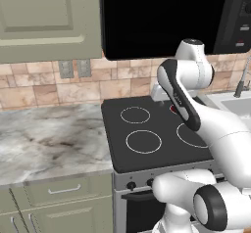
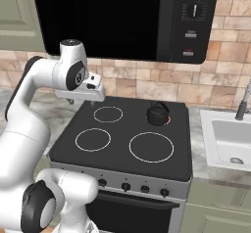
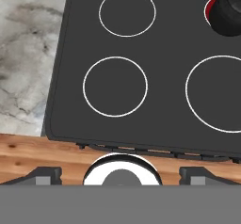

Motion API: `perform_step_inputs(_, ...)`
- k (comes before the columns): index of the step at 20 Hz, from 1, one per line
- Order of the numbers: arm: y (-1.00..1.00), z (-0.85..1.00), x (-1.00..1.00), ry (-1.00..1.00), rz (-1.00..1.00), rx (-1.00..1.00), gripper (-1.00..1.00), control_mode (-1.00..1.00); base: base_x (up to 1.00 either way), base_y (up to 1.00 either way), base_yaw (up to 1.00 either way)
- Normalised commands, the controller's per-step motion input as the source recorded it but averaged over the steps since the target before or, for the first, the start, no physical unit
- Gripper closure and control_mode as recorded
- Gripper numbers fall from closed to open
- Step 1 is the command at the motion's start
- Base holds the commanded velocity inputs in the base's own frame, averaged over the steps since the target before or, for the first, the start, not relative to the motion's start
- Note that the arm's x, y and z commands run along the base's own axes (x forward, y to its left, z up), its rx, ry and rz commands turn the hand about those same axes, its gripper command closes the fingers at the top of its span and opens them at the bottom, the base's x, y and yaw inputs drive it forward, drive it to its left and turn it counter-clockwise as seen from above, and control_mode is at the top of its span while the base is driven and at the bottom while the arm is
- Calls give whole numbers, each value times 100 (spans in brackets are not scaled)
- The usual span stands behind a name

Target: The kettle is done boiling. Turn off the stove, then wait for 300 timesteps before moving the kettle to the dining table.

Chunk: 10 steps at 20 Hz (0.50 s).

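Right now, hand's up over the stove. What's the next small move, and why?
Probably lower the open hand toward the knobs on the stove front. The back right burner under the kettle glows red, so the heat looks on, and the hand hangs above the cooktop, touching nothing.

No words, brands or numbers can be read anywhere. The microwave [image 2: 122,19] has small white marks around its dial and on its buttons, too tiny to make out. The stove [image 2: 122,144] shows just white rings and small dark marks above its knobs.
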Motion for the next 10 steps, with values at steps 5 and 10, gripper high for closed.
perform_step_inputs(5,-5,0,0,0,0,0,-100,100,0,-28,-1)
perform_step_inputs(10,0,0,0,0,0,0,-100,100,0,-45,-7)
